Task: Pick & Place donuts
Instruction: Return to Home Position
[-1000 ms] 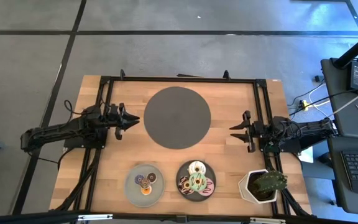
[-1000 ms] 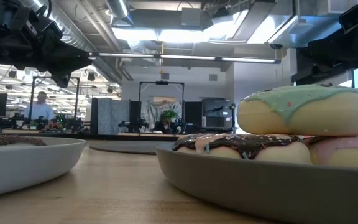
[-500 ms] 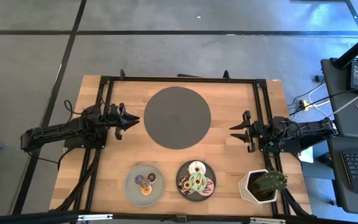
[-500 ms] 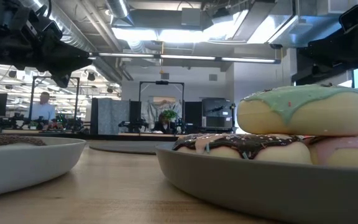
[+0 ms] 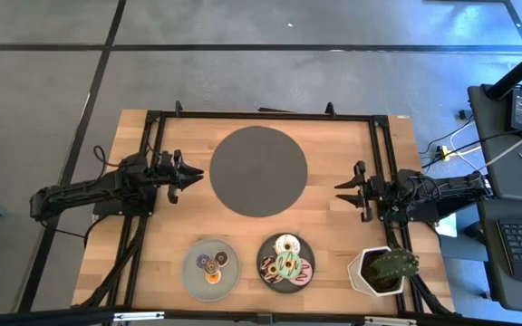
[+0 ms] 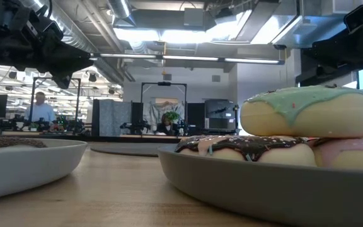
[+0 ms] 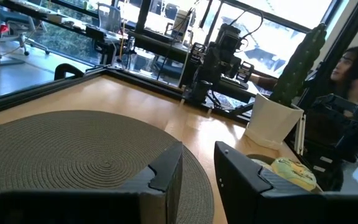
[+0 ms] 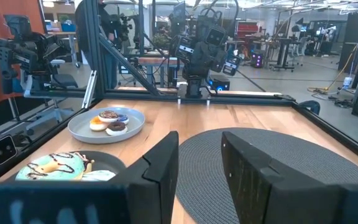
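Note:
Larger donuts (image 5: 285,262), iced green, white, pink and chocolate, are piled on a dark plate (image 5: 268,249) near the table's near edge. In the low view the green one (image 6: 307,110) lies on top of the chocolate-sprinkled one (image 6: 244,148). Mini donuts (image 5: 212,264) sit on a grey plate (image 5: 193,254) to their left, also seen in the right wrist view (image 8: 107,121). My left gripper (image 5: 191,177) hovers open at the left of a big round dark mat (image 5: 258,170). My right gripper (image 5: 341,192) hovers open at its right.
A white pot with a cactus (image 5: 383,269) stands at the near right corner, beside the dark plate. A black frame (image 5: 261,115) runs along the table's edges. The woven mat (image 7: 73,149) covers the middle of the table; bare wood lies between it and the plates.

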